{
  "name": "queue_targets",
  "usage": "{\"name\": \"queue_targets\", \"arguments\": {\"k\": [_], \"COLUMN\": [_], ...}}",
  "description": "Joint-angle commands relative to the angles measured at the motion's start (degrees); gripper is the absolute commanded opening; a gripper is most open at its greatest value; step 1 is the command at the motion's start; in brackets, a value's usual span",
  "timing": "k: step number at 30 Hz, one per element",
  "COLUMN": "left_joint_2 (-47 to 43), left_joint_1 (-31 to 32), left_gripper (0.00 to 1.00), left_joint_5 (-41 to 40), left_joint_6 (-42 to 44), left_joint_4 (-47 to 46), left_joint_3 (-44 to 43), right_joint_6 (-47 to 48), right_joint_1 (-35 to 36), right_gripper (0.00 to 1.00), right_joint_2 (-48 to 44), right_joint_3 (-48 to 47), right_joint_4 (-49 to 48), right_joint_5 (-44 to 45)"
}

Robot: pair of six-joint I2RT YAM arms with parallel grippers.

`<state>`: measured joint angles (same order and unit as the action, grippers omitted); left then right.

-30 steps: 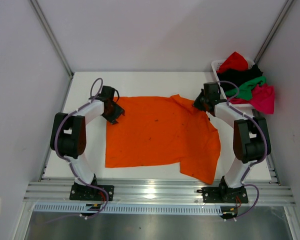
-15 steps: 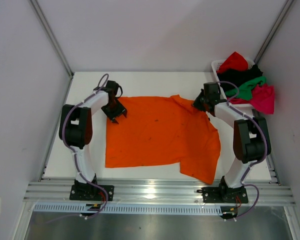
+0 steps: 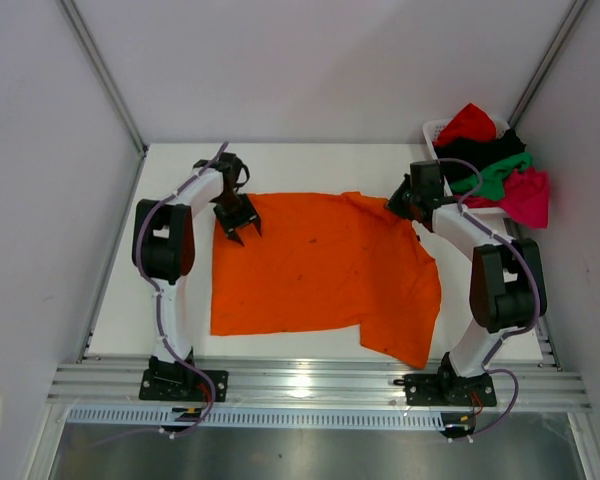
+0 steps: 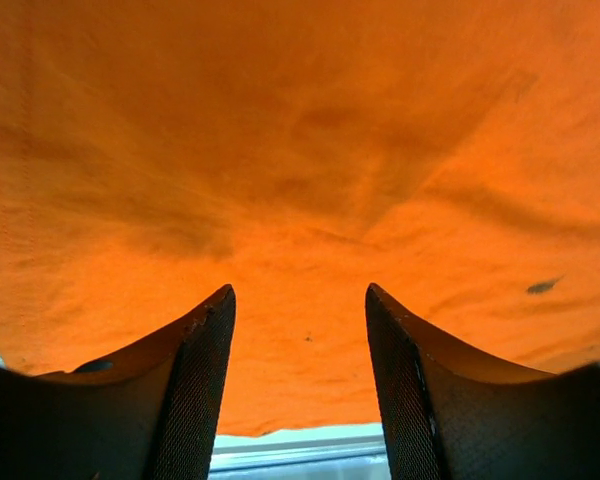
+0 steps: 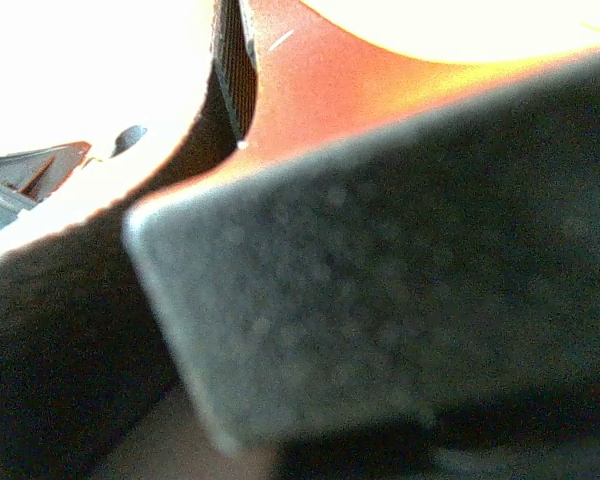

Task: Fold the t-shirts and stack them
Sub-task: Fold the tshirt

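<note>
A bright orange t-shirt (image 3: 320, 265) lies spread flat across the middle of the table, its near right sleeve sticking out toward the near edge. My left gripper (image 3: 242, 226) hovers open over the shirt's far left corner. In the left wrist view orange cloth (image 4: 300, 150) fills the frame and nothing sits between the fingers (image 4: 205, 350). My right gripper (image 3: 399, 206) is shut on the shirt's far right edge by the sleeve. The right wrist view is a blur of dark finger and orange cloth (image 5: 330, 80). Red (image 3: 467, 122), black (image 3: 490, 148), green (image 3: 495, 176) and magenta-pink (image 3: 528, 196) t-shirts are heaped at the back right.
The heap of t-shirts overflows a white slatted basket (image 3: 432, 129) at the table's back right corner. A bare white strip of table (image 3: 170, 250) runs along the left of the orange shirt. Grey walls close in on both sides.
My left gripper has turned but barely shifted, staying over the orange shirt's far left corner. The right gripper has barely moved.
</note>
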<state>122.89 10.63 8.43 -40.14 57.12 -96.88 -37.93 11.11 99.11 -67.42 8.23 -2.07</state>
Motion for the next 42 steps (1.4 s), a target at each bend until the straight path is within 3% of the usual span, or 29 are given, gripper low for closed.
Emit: {"name": "queue_targets", "arguments": {"k": [1, 19, 29, 34, 42], "left_joint_2": [-0.63, -7.66, -14.17, -10.84, -8.64], "left_joint_1": [-0.7, -4.13, -3.6, -3.34, -2.29], "left_gripper": [0.59, 0.54, 0.56, 0.55, 0.55], "left_joint_5": [3.7, 11.35, 3.54, -1.65, 1.59], "left_joint_6": [3.05, 4.19, 6.65, 7.79, 9.55], "left_joint_4": [1.07, -5.62, -1.84, 0.18, -0.26], "left_joint_3": [-0.42, 10.3, 6.53, 6.61, 6.97], "right_joint_6": [-0.65, -1.88, -1.97, -2.15, -2.06], "right_joint_1": [-0.48, -0.57, -0.57, -0.48, -0.57], "right_gripper": [0.06, 0.05, 0.05, 0.05, 0.05], "right_joint_2": [-3.04, -1.55, -0.76, -0.67, -0.94], "right_joint_3": [-1.93, 0.45, 0.8, 1.24, 0.8], "right_joint_4": [-0.14, -3.04, -4.01, -4.27, -4.01], "right_joint_5": [-0.48, -1.89, -2.33, -2.68, -2.59]}}
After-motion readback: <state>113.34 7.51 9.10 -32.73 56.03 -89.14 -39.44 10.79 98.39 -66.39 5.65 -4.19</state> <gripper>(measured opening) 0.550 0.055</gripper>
